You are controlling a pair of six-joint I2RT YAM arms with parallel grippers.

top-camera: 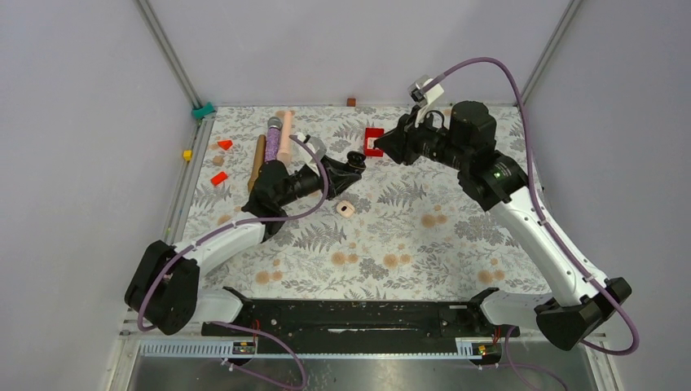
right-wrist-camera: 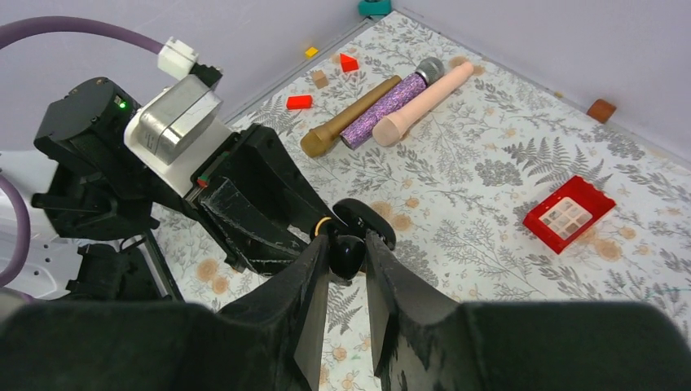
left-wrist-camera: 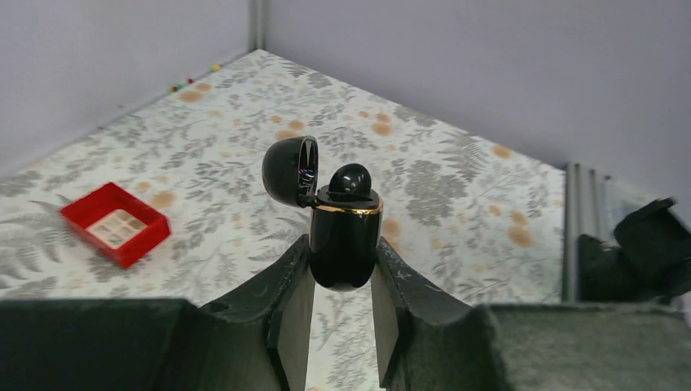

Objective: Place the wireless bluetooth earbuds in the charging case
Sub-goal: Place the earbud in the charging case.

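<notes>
Left tool [left-wrist-camera: 342, 273] clamped on upright black charging case [left-wrist-camera: 345, 240], lid open, black earbud [left-wrist-camera: 350, 179] sitting in its mouth. Right tool [top-camera: 386, 147] close by, jaws slightly apart, empty.

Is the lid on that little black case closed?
No, the lid of the black case is flipped open to one side, and a black earbud sits in its mouth.

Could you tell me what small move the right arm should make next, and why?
Probably ease the right gripper in to nudge the black earbud deeper: it stands proud of the gold rim of the charging case, which the left gripper clamps with its lid open.
</notes>
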